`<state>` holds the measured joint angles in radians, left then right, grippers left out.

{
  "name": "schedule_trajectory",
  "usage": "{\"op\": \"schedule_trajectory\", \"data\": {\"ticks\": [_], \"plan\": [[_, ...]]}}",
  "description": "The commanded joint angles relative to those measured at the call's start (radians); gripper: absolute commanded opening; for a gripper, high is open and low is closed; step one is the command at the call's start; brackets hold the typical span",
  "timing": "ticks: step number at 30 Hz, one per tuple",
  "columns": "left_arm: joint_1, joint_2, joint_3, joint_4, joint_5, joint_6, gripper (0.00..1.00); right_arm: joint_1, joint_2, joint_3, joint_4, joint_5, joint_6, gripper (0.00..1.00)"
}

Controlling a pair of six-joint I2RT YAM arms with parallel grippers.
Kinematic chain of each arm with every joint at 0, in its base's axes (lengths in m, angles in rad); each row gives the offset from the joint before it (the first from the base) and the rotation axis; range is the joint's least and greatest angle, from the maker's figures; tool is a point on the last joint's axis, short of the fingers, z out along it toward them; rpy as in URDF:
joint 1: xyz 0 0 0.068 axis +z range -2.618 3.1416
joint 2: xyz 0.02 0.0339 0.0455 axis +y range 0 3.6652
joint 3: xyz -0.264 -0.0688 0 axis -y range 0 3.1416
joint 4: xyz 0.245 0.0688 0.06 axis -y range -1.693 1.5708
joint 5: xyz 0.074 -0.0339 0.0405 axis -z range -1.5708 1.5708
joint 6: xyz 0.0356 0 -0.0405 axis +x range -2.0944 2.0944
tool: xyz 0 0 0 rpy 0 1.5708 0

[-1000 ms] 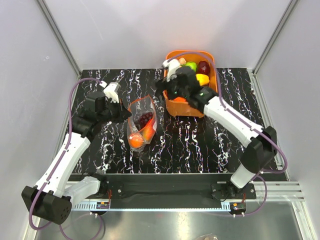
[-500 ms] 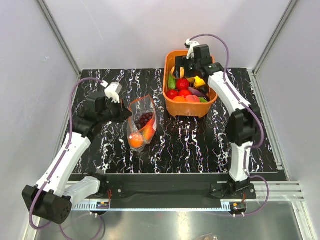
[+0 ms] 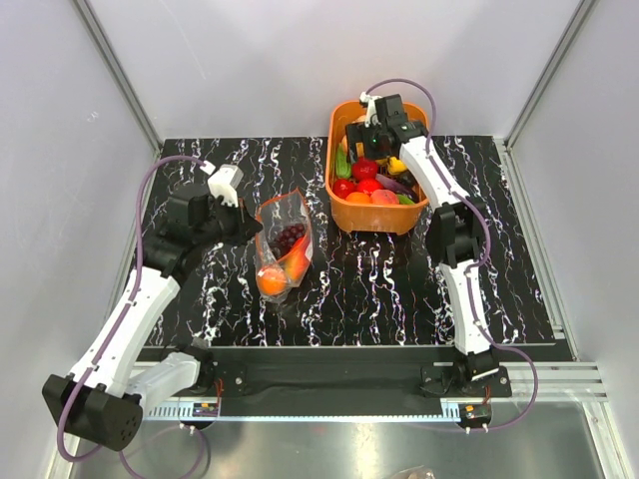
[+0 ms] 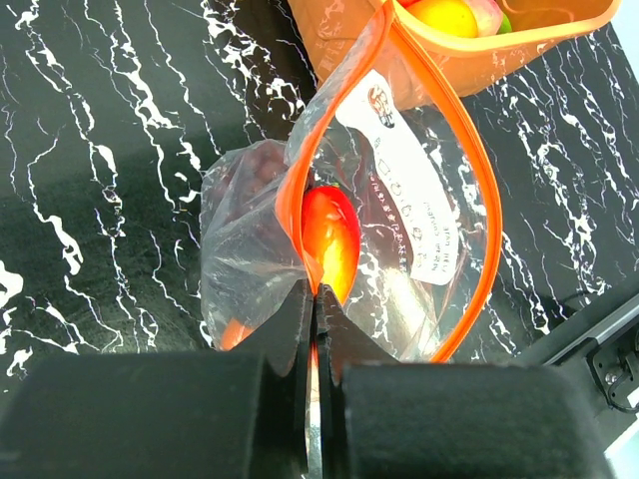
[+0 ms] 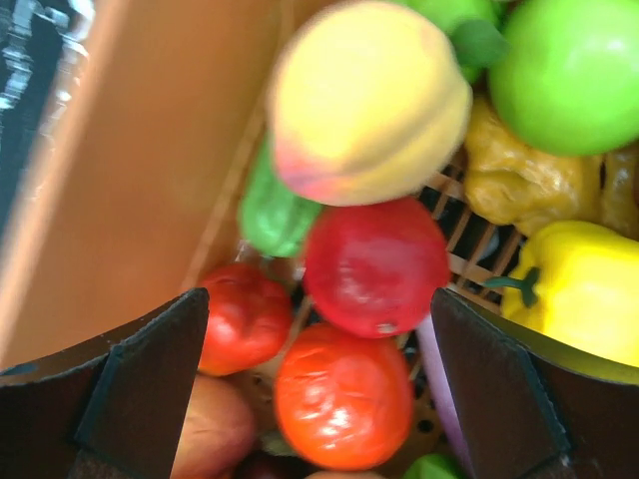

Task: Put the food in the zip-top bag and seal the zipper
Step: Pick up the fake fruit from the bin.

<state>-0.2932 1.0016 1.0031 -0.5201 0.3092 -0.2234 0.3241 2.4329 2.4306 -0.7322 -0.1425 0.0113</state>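
The zip-top bag (image 3: 285, 244) lies on the black marbled table with its mouth toward the basket. In it are a purple grape bunch (image 3: 291, 237), an orange piece (image 3: 273, 281) and a red-yellow piece (image 4: 330, 239). My left gripper (image 4: 318, 289) (image 3: 248, 227) is shut on the rim at the orange zipper (image 4: 481, 200), which holds the mouth in an open loop. My right gripper (image 5: 319, 384) (image 3: 371, 143) hangs open over the food in the orange basket, above an orange-red tomato (image 5: 344, 394) and a red fruit (image 5: 374, 264), touching nothing.
The orange basket (image 3: 335, 150) stands at the back middle of the table. It holds a peach (image 5: 369, 100), a green apple (image 5: 569, 75), a yellow pepper (image 5: 579, 289), a red tomato (image 5: 245, 314) and other pieces. White walls enclose the table.
My right arm swung from the basket's near left side to above its back half, and its jaws opened wider. The left gripper and the bag have not moved.
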Motion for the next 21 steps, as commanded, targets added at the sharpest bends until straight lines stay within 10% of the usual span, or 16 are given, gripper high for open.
{"op": "schedule_trajectory", "data": {"ticks": [1,12,21], "plan": [[0.006,0.000,0.003,0.072,-0.007,0.024,0.00,-0.039,0.037,0.039,-0.030,0.018,-0.040,1.00],[0.006,0.008,0.005,0.069,0.002,0.024,0.00,-0.049,0.100,0.054,-0.057,-0.054,-0.047,0.98],[0.006,0.003,0.008,0.065,-0.002,0.024,0.00,-0.048,0.091,0.074,-0.070,-0.103,-0.048,0.46]]}}
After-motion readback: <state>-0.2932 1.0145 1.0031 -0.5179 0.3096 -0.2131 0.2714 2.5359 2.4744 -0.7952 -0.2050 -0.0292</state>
